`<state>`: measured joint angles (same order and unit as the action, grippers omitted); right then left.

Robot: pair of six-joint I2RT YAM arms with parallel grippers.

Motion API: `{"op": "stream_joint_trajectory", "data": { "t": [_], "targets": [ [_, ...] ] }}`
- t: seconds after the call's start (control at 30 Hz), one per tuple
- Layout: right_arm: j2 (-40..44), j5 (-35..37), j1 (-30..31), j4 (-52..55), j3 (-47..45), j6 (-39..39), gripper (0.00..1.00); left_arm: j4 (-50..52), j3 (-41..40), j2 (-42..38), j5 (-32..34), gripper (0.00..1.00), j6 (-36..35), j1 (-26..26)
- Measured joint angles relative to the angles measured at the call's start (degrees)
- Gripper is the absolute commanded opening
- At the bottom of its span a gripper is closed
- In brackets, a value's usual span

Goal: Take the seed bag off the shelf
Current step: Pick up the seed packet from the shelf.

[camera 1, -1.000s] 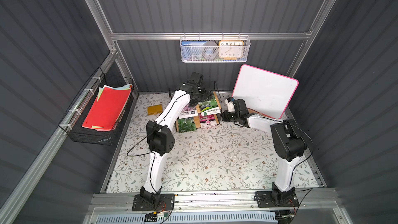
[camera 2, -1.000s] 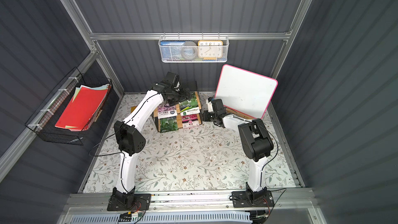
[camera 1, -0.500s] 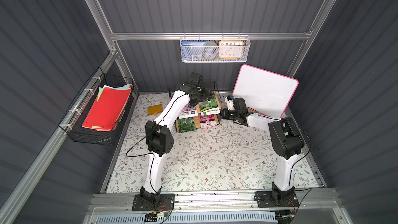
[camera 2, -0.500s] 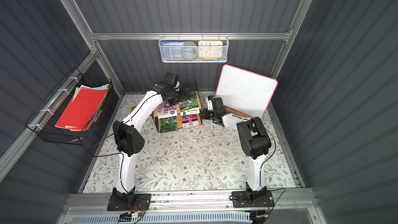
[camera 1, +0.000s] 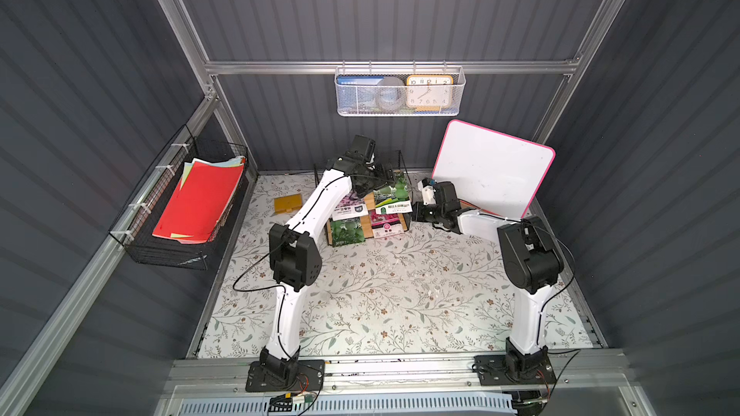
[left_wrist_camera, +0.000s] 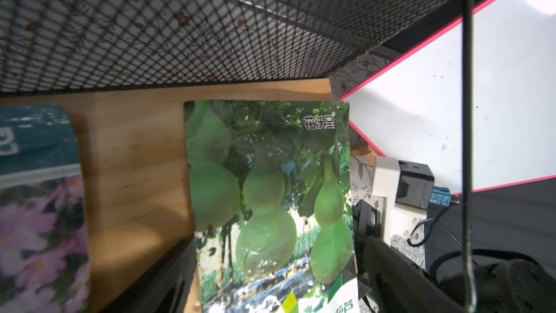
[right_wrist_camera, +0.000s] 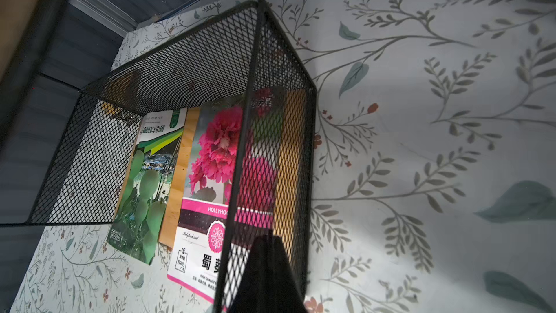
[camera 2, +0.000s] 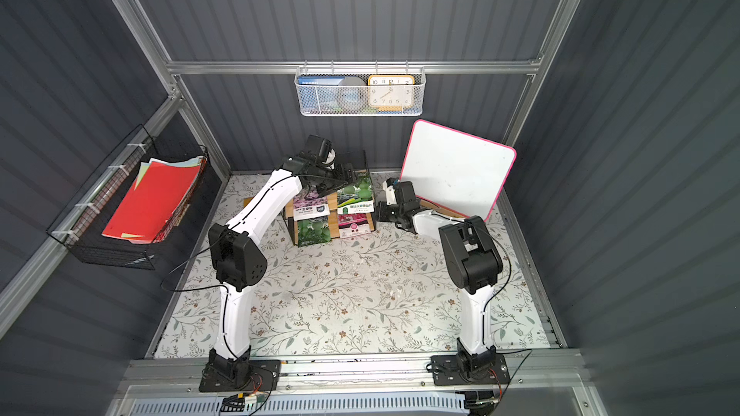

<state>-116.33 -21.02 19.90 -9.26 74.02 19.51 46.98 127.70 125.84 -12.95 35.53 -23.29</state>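
Bag: gourd seed bag point(left_wrist_camera: 270, 194) flat on shelf point(left_wrist_camera: 132, 152), long axis leading away from left fingers point(left_wrist_camera: 391, 266).
Grip: spread, astride its near end.
Other: right fingers point(right_wrist_camera: 264, 269) closed, beside shelf.

Left gripper point(left_wrist_camera: 275, 254) spread wide, right gripper point(right_wrist_camera: 264, 266) closed

Seed bag point(left_wrist_camera: 270, 206) green gourd print; shelf point(left_wrist_camera: 135, 161) black mesh, light wood; tablecloth point(camera 1: 380, 294) pale leafy floral.
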Motion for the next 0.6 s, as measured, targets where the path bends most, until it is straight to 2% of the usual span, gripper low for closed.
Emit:
{"op": "stream_joint_trajectory", "data": {
  "t": [0.3,0.6],
  "targets": [
    [-0.3,-0.3,0.0,0.0,0.2,0.2,0.0,-1.4,-1.3,-0.4,-2.3,0.83,0.2,0.0],
    [-0.3,-0.4,0.0,0.3,0.3,0.2,0.0,-3.7,-4.1,-1.6,-4.5,0.82,1.4,0.0]
  ]
}}
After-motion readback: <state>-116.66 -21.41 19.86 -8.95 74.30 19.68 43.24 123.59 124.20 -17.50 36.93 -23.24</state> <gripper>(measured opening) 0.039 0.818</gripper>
